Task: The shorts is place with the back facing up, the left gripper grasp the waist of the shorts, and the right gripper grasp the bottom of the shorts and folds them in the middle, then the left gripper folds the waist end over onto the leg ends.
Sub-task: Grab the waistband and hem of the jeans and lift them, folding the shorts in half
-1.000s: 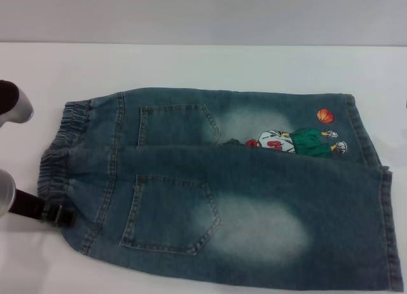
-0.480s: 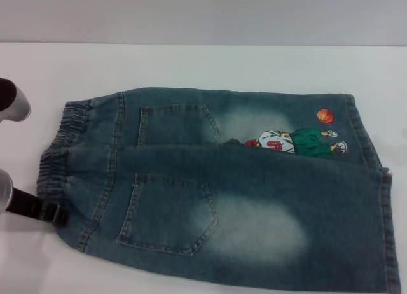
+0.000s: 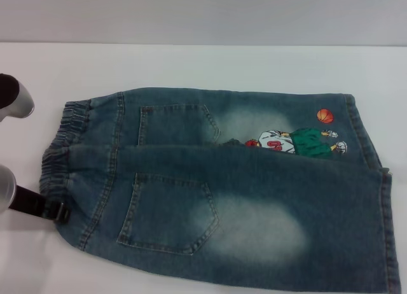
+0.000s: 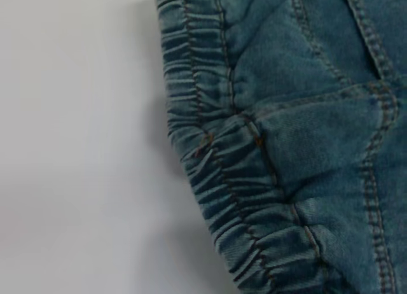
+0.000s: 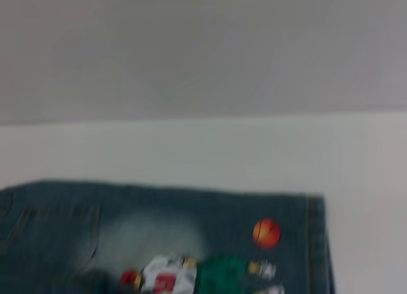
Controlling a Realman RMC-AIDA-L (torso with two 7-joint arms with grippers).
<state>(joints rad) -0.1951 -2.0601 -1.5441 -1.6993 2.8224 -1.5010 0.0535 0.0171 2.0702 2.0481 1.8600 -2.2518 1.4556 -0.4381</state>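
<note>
The blue denim shorts (image 3: 241, 198) lie back up on the white table, doubled lengthwise, with both back pockets showing. The near half overlaps the far half. The elastic waist (image 3: 63, 147) points left and the leg ends (image 3: 381, 224) point right. My left gripper (image 3: 58, 211) is a dark finger assembly touching the near corner of the waist at the left edge. The left wrist view looks down on the gathered waist (image 4: 216, 154) from close by, with no fingers showing. The right wrist view shows the far leg of the shorts (image 5: 159, 224). The right gripper is out of view.
A cartoon print (image 3: 299, 141) and an orange basketball patch (image 3: 325, 116) sit on the far leg near its hem. Silver links of the left arm (image 3: 16, 100) stand at the left edge. The white table (image 3: 203, 65) stretches behind the shorts to a grey wall.
The left gripper drifted a little left, then back right. The near layer of the shorts shifted slightly left with it.
</note>
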